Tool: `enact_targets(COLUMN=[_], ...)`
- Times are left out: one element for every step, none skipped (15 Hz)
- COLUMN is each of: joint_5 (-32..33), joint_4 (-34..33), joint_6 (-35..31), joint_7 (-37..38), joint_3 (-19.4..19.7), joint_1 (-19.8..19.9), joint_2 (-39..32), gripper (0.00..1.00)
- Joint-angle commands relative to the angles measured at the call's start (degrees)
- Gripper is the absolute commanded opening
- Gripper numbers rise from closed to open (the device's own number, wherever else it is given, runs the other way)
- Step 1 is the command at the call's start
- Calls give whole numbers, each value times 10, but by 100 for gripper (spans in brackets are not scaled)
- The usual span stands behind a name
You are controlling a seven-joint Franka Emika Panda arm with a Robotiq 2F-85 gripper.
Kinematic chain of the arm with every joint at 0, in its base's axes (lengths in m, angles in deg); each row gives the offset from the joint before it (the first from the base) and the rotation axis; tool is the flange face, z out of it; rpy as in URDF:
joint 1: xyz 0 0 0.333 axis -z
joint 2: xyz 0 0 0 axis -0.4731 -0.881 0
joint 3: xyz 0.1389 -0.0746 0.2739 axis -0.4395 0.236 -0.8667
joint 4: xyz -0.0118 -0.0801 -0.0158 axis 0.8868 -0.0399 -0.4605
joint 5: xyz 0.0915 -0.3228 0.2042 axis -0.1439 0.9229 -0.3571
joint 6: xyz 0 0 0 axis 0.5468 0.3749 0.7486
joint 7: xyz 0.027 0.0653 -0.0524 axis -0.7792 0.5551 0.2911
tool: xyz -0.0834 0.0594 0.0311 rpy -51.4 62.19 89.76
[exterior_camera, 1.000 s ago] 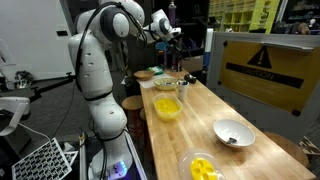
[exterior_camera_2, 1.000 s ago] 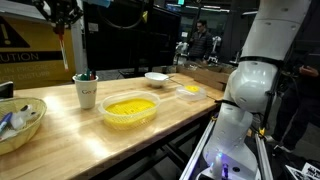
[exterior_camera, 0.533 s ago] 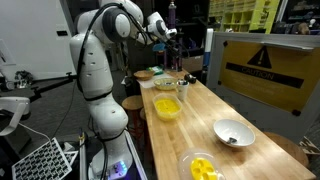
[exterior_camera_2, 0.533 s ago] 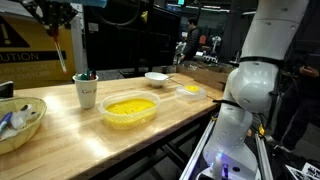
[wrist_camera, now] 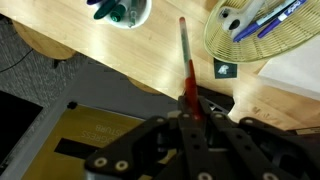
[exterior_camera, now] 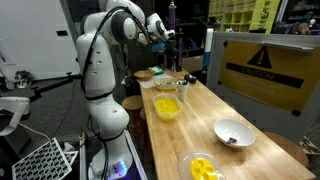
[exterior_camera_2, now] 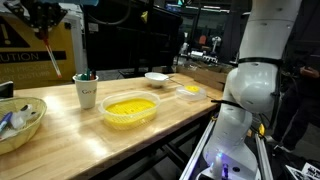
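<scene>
Wrist view is showing the gripper [wrist_camera: 190,112] clamping a red pen [wrist_camera: 186,60], whose long axis is slanting down from the jaws. The white cup [wrist_camera: 122,10] is standing on the table [wrist_camera: 140,55] below, just aside of the pen's tip.

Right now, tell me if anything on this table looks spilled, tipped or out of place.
Nothing looks spilled or tipped: the white cup and the yellow-filled bowl stand upright on the table. The only thing off the table is a thin red stick, clamped in the gripper above it.
</scene>
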Motion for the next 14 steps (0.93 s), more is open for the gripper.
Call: enact_targets(joint_5=[24,29,33,38,41,43,44,45,44,44,44,45,46,46], joint_4=[-58,-69,-79,-90,-98,-107,-114,-122,-129,-140,-148,-157,-165,-173], joint_6=[40,47,54,61,65,70,73,76,79,85,89,94,98,103], joint_7=[-14,-15,-18,-18,-20,-22,-24,-26,-30,-34,-37,-40,-45,-48], joint_3=[10,11,13,15,18,21,24,28,31,35,38,41,45,48], joint_1=[-30,-37,-43,-49,-55,-61,-66,-71,-76,-83,-88,-94,-100,-106], joint_2=[-38,-47,-56,-65,-73,-81,-88,-96,-103,-112,-119,-126,-133,-138], gripper=[3,3,3,3,3,3,3,3,3,3,3,3,3,3])
